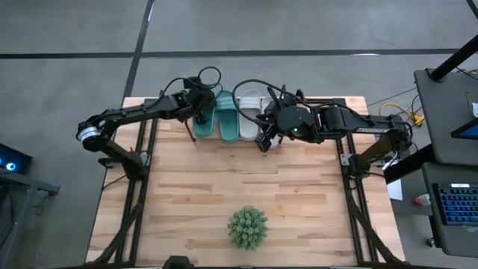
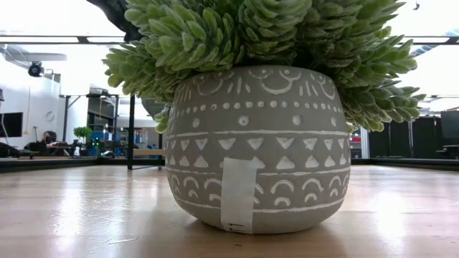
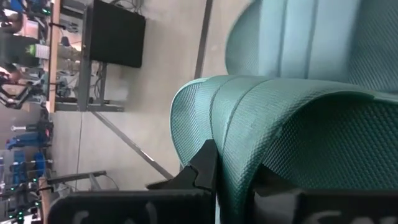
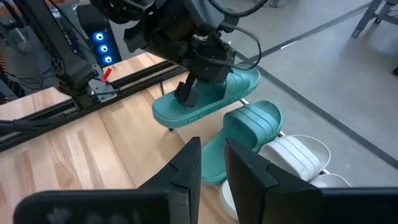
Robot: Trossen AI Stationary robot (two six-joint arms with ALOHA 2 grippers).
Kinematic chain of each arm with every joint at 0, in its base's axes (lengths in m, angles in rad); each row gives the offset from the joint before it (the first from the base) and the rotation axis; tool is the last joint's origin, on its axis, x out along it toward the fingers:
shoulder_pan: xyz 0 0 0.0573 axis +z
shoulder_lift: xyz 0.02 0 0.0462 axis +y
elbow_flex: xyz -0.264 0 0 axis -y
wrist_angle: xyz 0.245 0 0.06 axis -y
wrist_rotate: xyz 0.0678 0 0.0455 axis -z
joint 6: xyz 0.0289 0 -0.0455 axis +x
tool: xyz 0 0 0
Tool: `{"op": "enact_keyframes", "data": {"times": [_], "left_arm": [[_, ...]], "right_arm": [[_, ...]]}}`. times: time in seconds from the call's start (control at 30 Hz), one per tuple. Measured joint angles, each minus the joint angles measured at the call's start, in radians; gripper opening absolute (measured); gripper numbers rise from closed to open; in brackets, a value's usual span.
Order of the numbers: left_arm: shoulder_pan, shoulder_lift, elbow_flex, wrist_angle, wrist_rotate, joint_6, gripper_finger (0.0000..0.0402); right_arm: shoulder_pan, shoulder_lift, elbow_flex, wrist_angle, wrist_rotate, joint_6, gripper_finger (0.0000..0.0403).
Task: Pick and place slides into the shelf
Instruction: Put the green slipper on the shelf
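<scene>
High view: teal slide (image 1: 202,119) upper centre of the frame, over the shelf (image 1: 191,131), pinched by left jaws (image 1: 200,104).
Right jaws (image 1: 263,140): narrow gap, empty.
Risk: thin strap grip may slip, slide tips off.

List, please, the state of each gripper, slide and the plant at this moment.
left gripper: fingers shut on the strap of one teal slide.
held teal slide: lifted off the table, tilted.
second teal slide: lying flat, untouched.
grey slides: lying beside the second teal slide, not gripped.
right gripper: fingers slightly apart, empty, above the slides.
plant: upright in its pot, apart from both arms.
</scene>
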Motion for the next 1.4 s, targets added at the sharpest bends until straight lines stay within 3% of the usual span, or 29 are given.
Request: {"op": "enact_keyframes", "data": {"times": [0.33,0.77,1.4], "left_arm": [[0.006,-0.045,-0.084,0.002,0.010,0.000,0.0000],[0.020,-0.046,-0.105,0.084,0.016,0.011,0.0000],[0.040,0.024,-0.133,0.130,0.055,0.007,0.0000]], "right_arm": [[-0.004,0.000,0.000,-0.001,0.000,-0.003,0.0063],[-0.008,0.000,0.000,-0.002,-0.001,-0.002,0.0063],[-0.008,0.000,0.000,-0.005,-0.001,0.028,0.0063]]}}
